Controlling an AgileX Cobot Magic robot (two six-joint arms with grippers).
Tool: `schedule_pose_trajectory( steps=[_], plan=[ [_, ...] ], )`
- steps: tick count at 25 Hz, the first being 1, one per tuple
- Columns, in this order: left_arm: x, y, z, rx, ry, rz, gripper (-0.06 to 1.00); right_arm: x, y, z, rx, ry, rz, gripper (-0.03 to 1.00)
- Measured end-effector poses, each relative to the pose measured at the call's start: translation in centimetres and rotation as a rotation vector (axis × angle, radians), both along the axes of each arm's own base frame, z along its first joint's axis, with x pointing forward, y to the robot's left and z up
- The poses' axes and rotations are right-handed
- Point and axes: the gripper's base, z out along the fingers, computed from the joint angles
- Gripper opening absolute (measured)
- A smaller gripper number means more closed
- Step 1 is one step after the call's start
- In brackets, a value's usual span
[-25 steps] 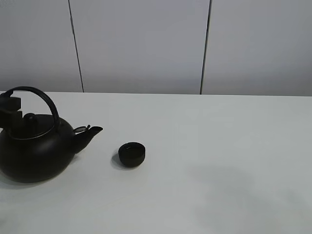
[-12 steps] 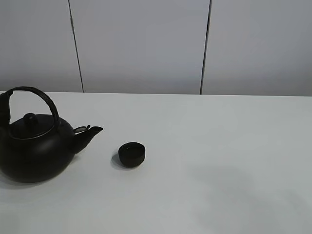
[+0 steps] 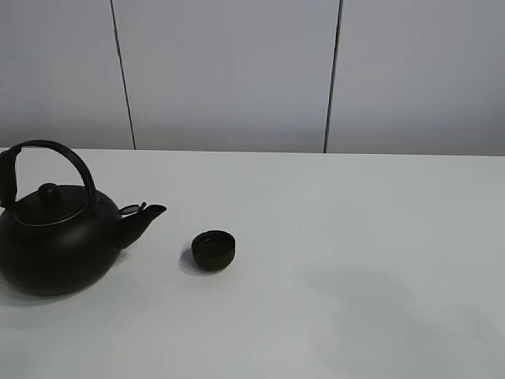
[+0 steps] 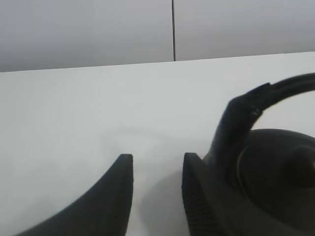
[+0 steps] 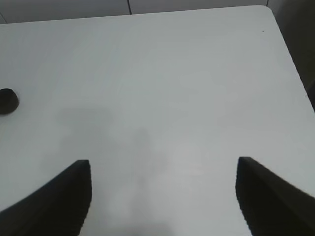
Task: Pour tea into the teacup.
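Note:
The small black teacup [image 3: 214, 249] stands on the white table, just right of the spout of the big black kettle [image 3: 55, 245]. No tea can be made out in the dark cup. The cup also shows at the edge of the right wrist view [image 5: 7, 100]. My left gripper [image 4: 157, 160] is open and empty, close beside the kettle's arched handle [image 4: 241, 118] and not touching it. It is out of the exterior view. My right gripper [image 5: 165, 167] is wide open and empty above bare table, far from the cup.
The white table [image 3: 355, 237] runs back to a grey panelled wall [image 3: 229, 71]. The table's corner and edge show in the right wrist view [image 5: 275, 19].
My left gripper was at the kettle's handle a second ago. It has let go and drawn back left out of the exterior view. Kettle and cup stay put.

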Motion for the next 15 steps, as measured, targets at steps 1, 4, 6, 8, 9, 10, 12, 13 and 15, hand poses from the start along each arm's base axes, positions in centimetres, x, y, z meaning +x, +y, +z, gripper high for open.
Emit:
schedule_pose_trajectory(
  steps=[1, 4, 6, 8, 9, 10, 12, 13, 15],
  plan=[
    [0.1, 0.1, 0.0, -0.003, -0.003, 0.017, 0.25, 0.0, 0.0, 0.0, 0.000, 0.001, 0.000, 0.56],
    [0.6, 0.4, 0.6, -0.010, -0.032, 0.049, 0.25, 0.0, 0.0, 0.0, 0.000, 0.001, 0.000, 0.56],
    [1.3, 0.4, 1.4, -0.017, -0.074, 0.058, 0.25, 0.0, 0.0, 0.0, 0.000, 0.001, 0.000, 0.56],
    [2.4, 0.2, 2.4, -0.023, -0.088, 0.051, 0.25, 0.0, 0.0, 0.0, 0.000, 0.001, 0.000, 0.56],
    [3.1, 0.1, 2.8, -0.024, -0.069, 0.042, 0.25, 0.0, 0.0, 0.0, 0.000, 0.001, 0.000, 0.56],
    [3.5, -0.1, 3.3, -0.024, -0.052, 0.031, 0.25, 0.0, 0.0, 0.0, 0.000, 0.001, 0.000, 0.56],
    [4.4, -0.4, 4.4, -0.042, 0.001, 0.016, 0.25, 0.0, 0.0, 0.0, 0.000, 0.001, 0.000, 0.56],
    [4.6, -0.7, 5.2, -0.067, 0.004, 0.015, 0.25, 0.0, 0.0, 0.0, 0.000, 0.001, 0.000, 0.56],
    [4.7, -1.0, 7.0, -0.130, 0.018, 0.018, 0.25, 0.0, 0.0, 0.0, 0.000, 0.001, 0.000, 0.56]
  ],
)
